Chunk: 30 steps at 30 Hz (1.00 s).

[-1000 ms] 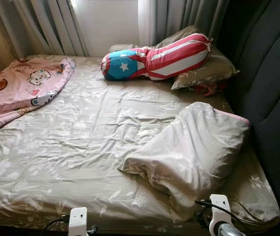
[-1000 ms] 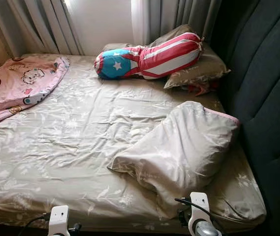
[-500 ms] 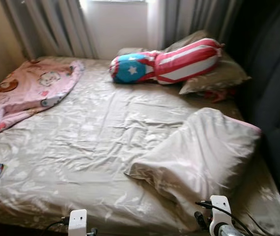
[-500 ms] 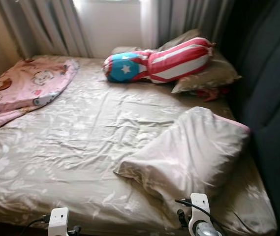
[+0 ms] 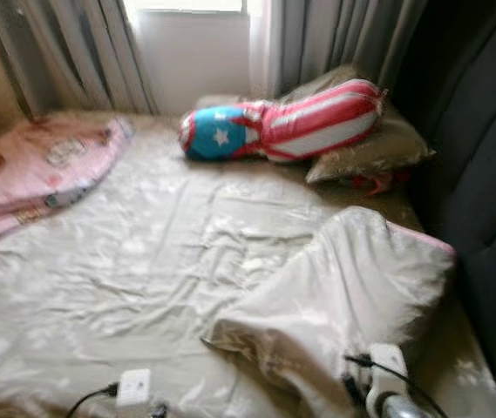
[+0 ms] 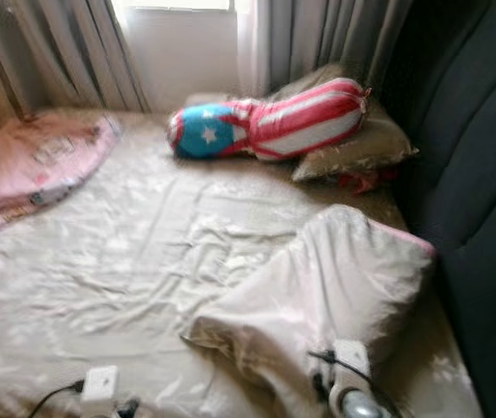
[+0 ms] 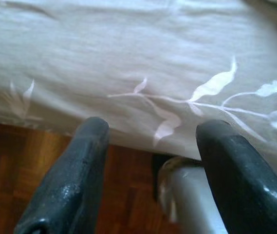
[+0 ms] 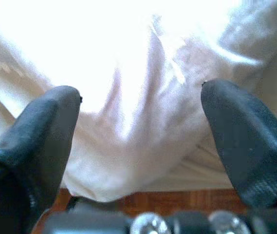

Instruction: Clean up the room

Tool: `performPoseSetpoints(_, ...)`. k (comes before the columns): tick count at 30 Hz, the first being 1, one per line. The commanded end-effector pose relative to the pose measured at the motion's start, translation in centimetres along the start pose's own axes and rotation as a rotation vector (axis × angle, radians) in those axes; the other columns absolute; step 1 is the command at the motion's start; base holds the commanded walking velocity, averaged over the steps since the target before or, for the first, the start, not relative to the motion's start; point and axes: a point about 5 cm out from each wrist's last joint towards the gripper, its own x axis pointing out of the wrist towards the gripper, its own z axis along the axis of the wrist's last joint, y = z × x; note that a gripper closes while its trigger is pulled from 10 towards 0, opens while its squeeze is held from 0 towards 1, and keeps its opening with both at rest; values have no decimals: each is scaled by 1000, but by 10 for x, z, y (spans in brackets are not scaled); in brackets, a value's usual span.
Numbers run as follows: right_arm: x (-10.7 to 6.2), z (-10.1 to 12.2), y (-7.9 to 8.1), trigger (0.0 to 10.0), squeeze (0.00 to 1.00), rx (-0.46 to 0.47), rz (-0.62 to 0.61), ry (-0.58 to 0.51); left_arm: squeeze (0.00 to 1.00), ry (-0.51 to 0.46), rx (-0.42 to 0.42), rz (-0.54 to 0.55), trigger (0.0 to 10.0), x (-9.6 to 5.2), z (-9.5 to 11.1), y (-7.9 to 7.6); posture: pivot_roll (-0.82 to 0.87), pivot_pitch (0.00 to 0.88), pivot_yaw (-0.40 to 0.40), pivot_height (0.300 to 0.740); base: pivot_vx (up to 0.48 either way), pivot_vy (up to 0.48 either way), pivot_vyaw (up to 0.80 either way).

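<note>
While you stand at the bed (image 5: 125,261), left hand (image 7: 150,141) wide before its sheet (image 7: 128,53), right hand (image 8: 140,126) wide facing the rumpled blanket (image 5: 352,287).

- The bed sheet (image 5: 125,261) is thin cloth, a bit shiny, full of wrinkles, with pale leaf prints.
- The folded blanket (image 5: 343,296) is soft cloth with the same sheen.
- The long striped pillow (image 5: 282,122) looks like smooth cloth.
- The pink blanket (image 5: 30,170) is soft, matt cloth.
- The headboard (image 5: 483,174) is dark, matt padding.
- The curtains (image 5: 64,52) are grey cloth in folds.
- The floor (image 7: 11,190) is brown wood, slightly glossy.
- The left gripper (image 7: 153,165) has 2 dark, smooth, rubbery-looking fingers.
</note>
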Motion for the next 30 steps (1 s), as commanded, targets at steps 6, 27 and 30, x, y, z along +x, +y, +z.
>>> performPoseSetpoints(6, -2, -5, -7, 10000, 0, 38, -9, -15, 0, -37, 6, -8, 10000, -1, 2, -4, -47, 29, -13, 719, 0, 0, 0)
performPoseSetpoints(27, -12, -15, -7, 10000, 0, 137, 51, -215, 0, -537, 10, -40, 10000, -5, 91, -10, -53, 119, -6, 719, 0, 0, 0)
performPoseSetpoints(30, -14, -17, -8, 10000, 0, 140, 60, -231, 0, -600, 15, -47, 10000, -9, 99, -13, -56, 126, -14, 719, 0, 0, 0)
